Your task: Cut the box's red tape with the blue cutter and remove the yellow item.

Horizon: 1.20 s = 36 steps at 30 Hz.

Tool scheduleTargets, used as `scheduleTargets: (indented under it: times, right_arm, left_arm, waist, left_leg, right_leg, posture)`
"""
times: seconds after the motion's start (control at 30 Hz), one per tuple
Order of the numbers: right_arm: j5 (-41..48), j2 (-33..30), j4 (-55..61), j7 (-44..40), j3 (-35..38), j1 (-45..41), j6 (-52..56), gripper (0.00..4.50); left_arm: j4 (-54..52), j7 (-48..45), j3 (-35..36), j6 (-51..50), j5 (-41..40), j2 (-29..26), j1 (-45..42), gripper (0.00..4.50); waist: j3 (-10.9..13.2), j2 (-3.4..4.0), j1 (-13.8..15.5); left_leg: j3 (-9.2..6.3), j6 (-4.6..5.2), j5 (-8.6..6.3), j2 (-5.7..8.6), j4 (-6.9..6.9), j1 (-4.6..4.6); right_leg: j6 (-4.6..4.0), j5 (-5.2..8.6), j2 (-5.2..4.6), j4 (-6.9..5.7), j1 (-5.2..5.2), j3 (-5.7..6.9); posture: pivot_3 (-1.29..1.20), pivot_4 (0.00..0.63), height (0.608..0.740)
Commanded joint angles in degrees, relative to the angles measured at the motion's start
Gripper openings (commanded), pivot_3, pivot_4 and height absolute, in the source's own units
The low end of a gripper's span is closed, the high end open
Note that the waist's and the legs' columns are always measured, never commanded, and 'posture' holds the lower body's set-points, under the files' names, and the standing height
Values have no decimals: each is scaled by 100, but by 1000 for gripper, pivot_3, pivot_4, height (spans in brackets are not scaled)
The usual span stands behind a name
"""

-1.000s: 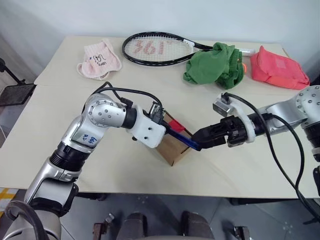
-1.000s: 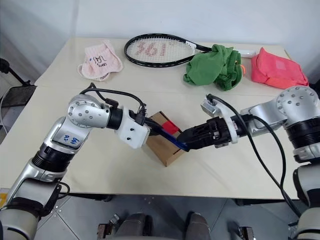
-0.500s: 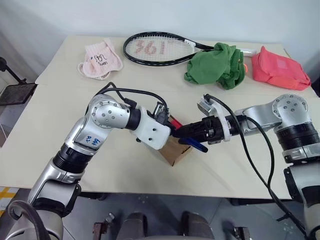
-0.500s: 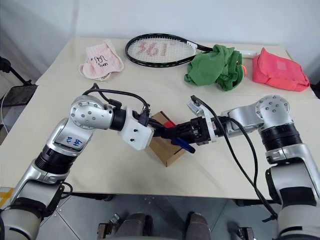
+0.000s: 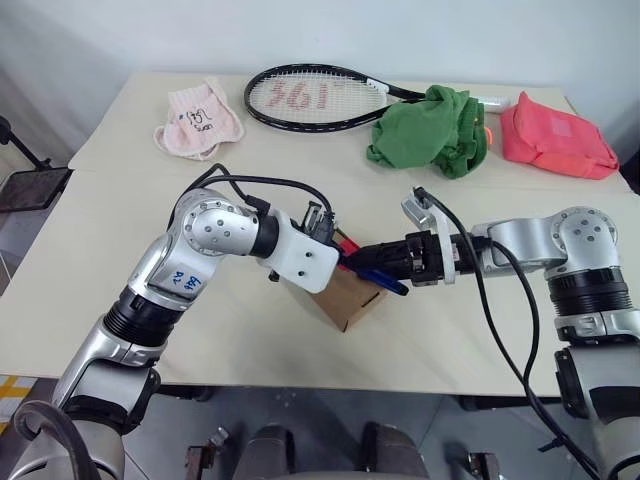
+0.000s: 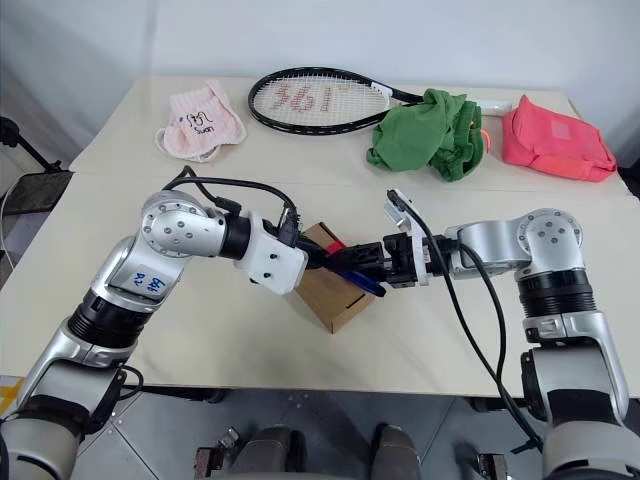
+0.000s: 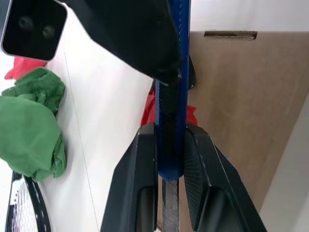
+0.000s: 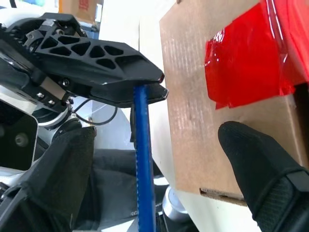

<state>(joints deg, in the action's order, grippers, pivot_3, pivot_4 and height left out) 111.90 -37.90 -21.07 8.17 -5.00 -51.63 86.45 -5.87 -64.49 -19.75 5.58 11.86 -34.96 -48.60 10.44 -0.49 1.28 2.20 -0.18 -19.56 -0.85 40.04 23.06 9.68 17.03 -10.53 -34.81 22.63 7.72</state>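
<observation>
At centre frame, over a pale table [image 5: 120, 300], the left gripper [image 7: 169, 159] is clamped on the handle of the blue cutter [image 5: 375, 279], its two black fingers [image 7: 140, 193] pressed to either side of the shaft; the cutter slants across the top of the small cardboard box [image 5: 345, 300], which sits on the table just below centre; the right gripper [image 5: 365, 262] reaches in from the right with its jaws spread wide on either side of the cutter, one finger [image 8: 260, 164] lying over the box's top, and whether it touches the cutter cannot be told; the red tape [image 8: 246, 72] sits on the box top, wrinkled and glossy, its edge meeting a flap seam. Along the upper edge of the frame lie a black tennis racket [image 5: 310, 98] with red lettering on its strings that reads "361", a pink cloth [image 5: 200, 120] at upper left bearing a small drawn figure with writing too small to read, a crumpled green garment [image 5: 425, 135], and a coral-pink pouch [image 5: 555, 135] at upper right; a blue handwritten mark on the left forearm [image 5: 180, 283] is illegible.
</observation>
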Motion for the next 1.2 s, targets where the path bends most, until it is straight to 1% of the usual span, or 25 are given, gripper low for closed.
scheduleTargets:
  times: [0.03,0.23,0.33,0.53,0.63,0.7,0.93,1.0,1.07,1.1,1.2]
  right_arm:
    - [110,87,243,158,323,78,-76,4360]
    - [110,263,324,371,509,193,-110,4360]
    - [110,328,371,451,561,257,-123,3772]
    - [110,424,420,473,579,336,-124,1780]
    - [110,472,442,496,600,375,-138,670]
    - [110,540,461,551,642,414,-167,83]
    - [110,946,705,1007,992,610,-381,84]
    - [110,1065,805,1159,1099,679,-438,84]
    - [110,1179,937,1309,1202,764,-506,84]
    - [110,1237,1025,1386,1251,812,-551,84]
    - [110,1413,1304,1617,1382,911,-704,83]
  left_arm:
    - [-31,85,3,23,82,-34,-45,471]
    - [-14,104,-15,-37,218,-28,-71,471]
    - [4,135,-35,-19,323,-54,-102,471]
    - [75,275,-19,8,482,-3,-206,471]
    - [63,338,-14,20,497,26,-222,471]
    - [42,351,-18,46,481,35,-221,471]
    - [-47,273,-30,119,347,57,-175,471]
    - [-112,173,-18,-8,241,65,-125,471]
    - [-210,55,50,-245,16,111,-54,1139]
    - [-235,39,76,-279,-45,114,-40,1358]
    - [-251,-9,266,-432,-375,152,-73,2261]
  waist:
    - [0,0,2]
    - [0,0,-3]
    - [0,0,-1]
    - [0,0,-8]
    - [0,0,-10]
    - [0,0,-10]
    - [0,0,-11]
    - [0,1,-13]
    - [-1,1,-14]
    - [-1,1,-7]
    - [-1,1,-17]
  left_leg:
    - [0,0,0,0,0,0]
    - [0,0,0,0,0,-1]
    - [0,0,0,0,0,-1]
    - [0,0,0,0,0,-1]
    - [0,0,0,0,0,-2]
    - [0,0,0,0,0,-2]
    - [0,0,0,0,0,-2]
    - [0,0,0,0,0,-3]
    - [0,0,0,0,0,-3]
    - [-1,0,0,0,0,-3]
    - [-1,0,0,0,1,-3]
  right_leg:
    - [0,0,0,0,0,0]
    - [0,0,0,-2,0,-1]
    - [0,0,0,-3,0,-1]
    - [0,0,0,-5,0,-1]
    - [0,0,0,-5,1,-2]
    - [0,0,0,-7,2,-1]
    - [0,0,0,-11,3,-2]
    - [0,0,0,-14,4,-2]
    - [0,0,0,-15,4,-3]
    - [0,0,0,-15,4,-3]
    - [0,0,0,-16,5,-4]
  posture:
    - [0,150,740]
    - [0,150,740]
    - [0,150,740]
    - [0,150,740]
    - [0,150,740]
    - [0,150,740]
    - [0,150,740]
    - [0,150,740]
    - [0,150,740]
    - [0,150,740]
    - [0,150,740]
